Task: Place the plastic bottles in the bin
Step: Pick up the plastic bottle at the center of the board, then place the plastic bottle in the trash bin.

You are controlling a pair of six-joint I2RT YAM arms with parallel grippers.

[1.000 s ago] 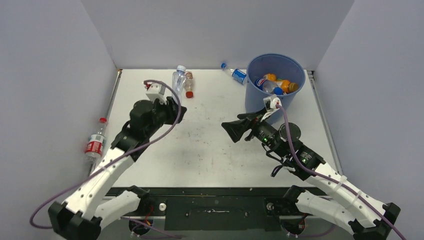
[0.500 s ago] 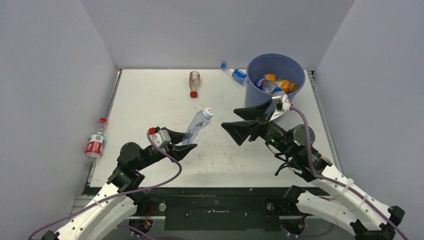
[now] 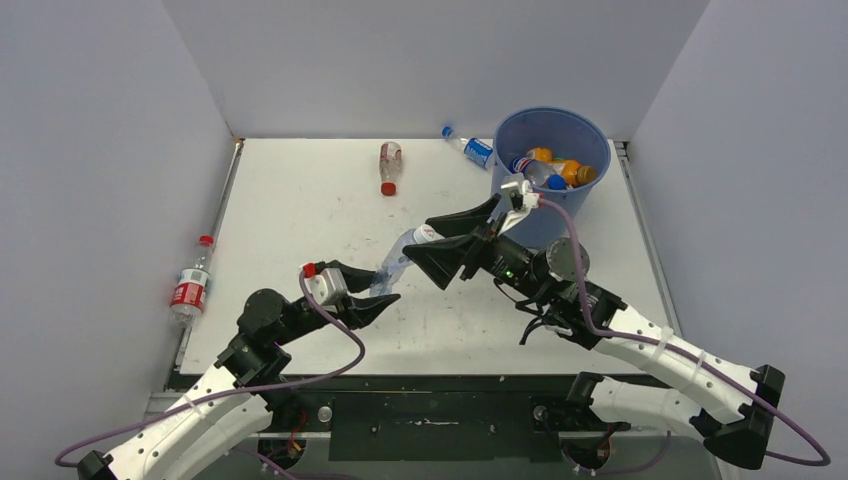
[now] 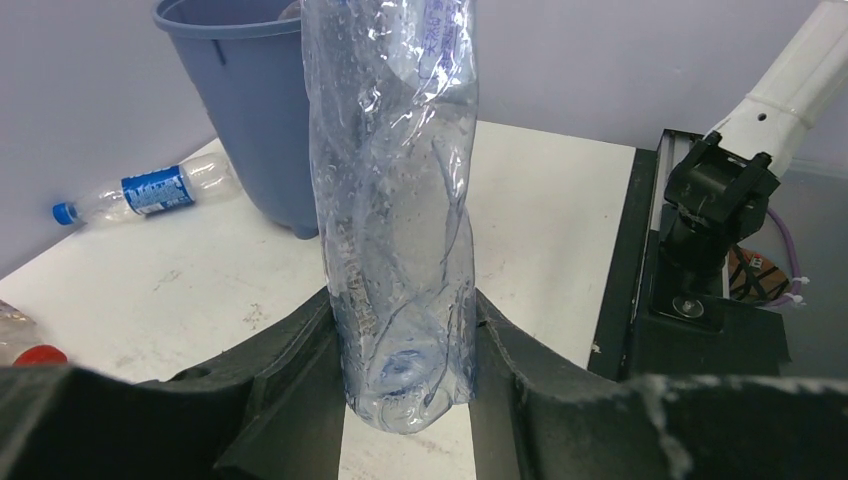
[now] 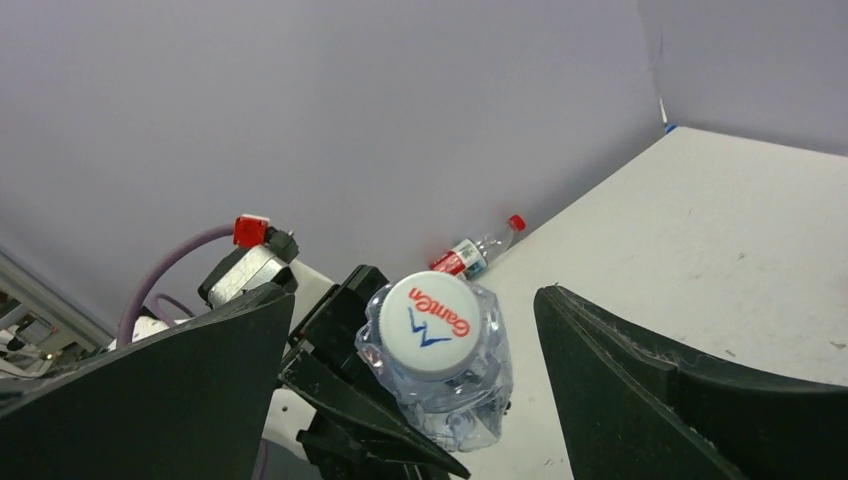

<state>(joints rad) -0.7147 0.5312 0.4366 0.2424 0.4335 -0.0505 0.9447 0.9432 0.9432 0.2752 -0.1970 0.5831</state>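
My left gripper [image 3: 372, 292] [image 4: 400, 350] is shut on the base of a clear crumpled plastic bottle [image 3: 398, 258] [image 4: 395, 200], which is held off the table and tilted toward the right arm. My right gripper [image 3: 420, 238] [image 5: 415, 295] is open, its fingers standing wide on either side of the bottle's white cap [image 5: 432, 318] without touching it. The blue bin [image 3: 550, 150] [image 4: 250, 100] stands at the far right and holds several bottles [image 3: 548, 168]. A red-capped bottle [image 3: 388, 165] and a blue-labelled bottle [image 3: 470, 148] [image 4: 140, 192] lie on the table.
Another red-labelled bottle [image 3: 190, 285] [image 5: 478, 250] lies in the gap by the left wall, beyond the table's edge. Grey walls close in three sides. The arm bases and a black rail [image 3: 430, 410] run along the near edge.
My left arm drew back from the far bottles toward the near middle, carrying the clear bottle. My right gripper swung left from the bin until its fingers flank the cap.
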